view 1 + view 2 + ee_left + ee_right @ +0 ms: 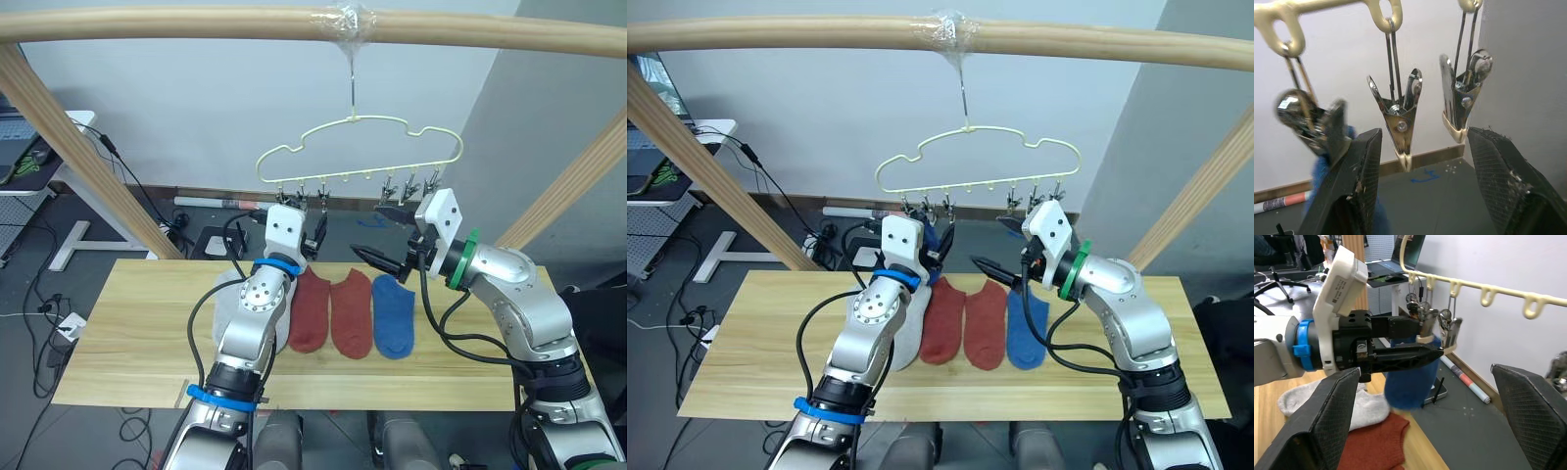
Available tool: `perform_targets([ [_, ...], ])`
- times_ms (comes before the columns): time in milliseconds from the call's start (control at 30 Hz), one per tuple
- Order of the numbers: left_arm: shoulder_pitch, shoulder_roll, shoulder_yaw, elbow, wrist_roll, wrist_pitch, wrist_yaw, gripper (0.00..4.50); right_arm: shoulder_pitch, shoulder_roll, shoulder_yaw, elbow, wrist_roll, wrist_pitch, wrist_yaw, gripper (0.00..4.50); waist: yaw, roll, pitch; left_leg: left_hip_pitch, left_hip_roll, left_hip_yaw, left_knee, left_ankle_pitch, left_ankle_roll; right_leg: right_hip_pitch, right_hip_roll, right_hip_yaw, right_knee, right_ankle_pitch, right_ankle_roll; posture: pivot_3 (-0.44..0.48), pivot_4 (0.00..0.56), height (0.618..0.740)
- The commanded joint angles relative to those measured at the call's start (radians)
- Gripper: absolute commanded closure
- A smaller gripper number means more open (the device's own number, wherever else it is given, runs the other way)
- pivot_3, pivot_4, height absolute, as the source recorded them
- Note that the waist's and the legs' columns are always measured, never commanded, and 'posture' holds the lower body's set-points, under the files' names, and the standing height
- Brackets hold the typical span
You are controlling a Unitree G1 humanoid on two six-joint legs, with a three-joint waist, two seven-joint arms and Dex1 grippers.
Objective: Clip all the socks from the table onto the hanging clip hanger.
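- Spanning the lower half of the head views, the table [127, 343] carries a row of socks near its middle, with a wooden beam [196, 24] crossing above and slanted posts at either side.
- Hanging from that beam by its hook, the clip hanger [359, 147] sits at 12 o'clock from the sock row, its grey metal clips [1400, 115] dangling along its lower wire.
- The left gripper [312, 230] is raised up to the clips at the hanger's 7 o'clock end; in the left wrist view its fingers [1359, 186] stand spread wide apart, with one closed clip hanging between them and nothing pinched.
- The right gripper [387, 237] is raised at 5 o'clock below the hanger, fingers held well apart and empty, pointing toward the left gripper.
- A blue sock [1410, 377] hangs from a clip just beside the left gripper's fingertips, seen best in the right wrist view.
- On the table lie two rust red socks [331, 311] side by side, touching.
- At 3 o'clock of them lies a second blue sock [394, 313], just beside the red pair.
- At 9 o'clock of them lie two light grey socks [911, 333], partly hidden behind the left arm.
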Motion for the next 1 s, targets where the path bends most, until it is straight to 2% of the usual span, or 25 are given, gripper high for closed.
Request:
perform_targets([
  [33, -0.055, -0.005, 0.018, 0.036, 0.043, -0.069, 0.029, 1.67, -0.028, -0.017, -0.033, -0.03, 0.018, -0.014, 0.0, 0.0, -0.005, 0.0, 0.0, 0.0, 0.0, 0.0, 0.0, 0.0, 0.0, 0.0, 0.0, 0.0, 0.0, 0.0, 0.0, 0.033, 0.207, 0.74],
  [300, -0.067, -0.013, 0.029, 0.047, 0.08, -0.101, 0.059, 1.67, -0.036, -0.021, -0.041, -0.024, 0.023, -0.012, -0.007, 0.0, -0.01, 0.0, 0.0, 0.0, 0.0, 0.0, 0.0, 0.0, 0.0, 0.0, 0.0, 0.0, 0.0, 0.0, 0.0, 0.033, 0.207, 0.74],
  [533, -0.026, -0.015, 0.039, -0.019, 0.086, -0.079, 0.065, 1.67, -0.033, -0.02, -0.039, -0.025, 0.022, -0.017, -0.006, 0.0, -0.011, 0.0, 0.0, 0.0, 0.0, 0.0, 0.0, 0.0, 0.0, 0.0, 0.0, 0.0, 0.001, 0.0, 0.0, 0.036, 0.205, 0.74],
  [767, 0.059, -0.055, 0.02, -0.101, 0.042, -0.021, 0.012, 1.67, -0.032, -0.024, -0.041, -0.028, 0.026, -0.01, -0.005, 0.0, -0.011, 0.0, 0.0, 0.0, 0.0, 0.0, 0.001, 0.001, -0.001, 0.0, 0.0, 0.0, 0.001, 0.0, 0.0, 0.036, 0.2, 0.74],
  [1000, 0.036, -0.045, 0.035, -0.063, 0.059, -0.017, 0.01, 1.67, -0.032, -0.029, -0.038, -0.03, 0.023, -0.009, -0.004, 0.0, -0.012, 0.0, 0.0, 0.001, 0.0, 0.0, 0.002, 0.0, 0.001, 0.001, 0.0, 0.0, 0.002, 0.001, 0.0, 0.036, 0.2, 0.74],
])
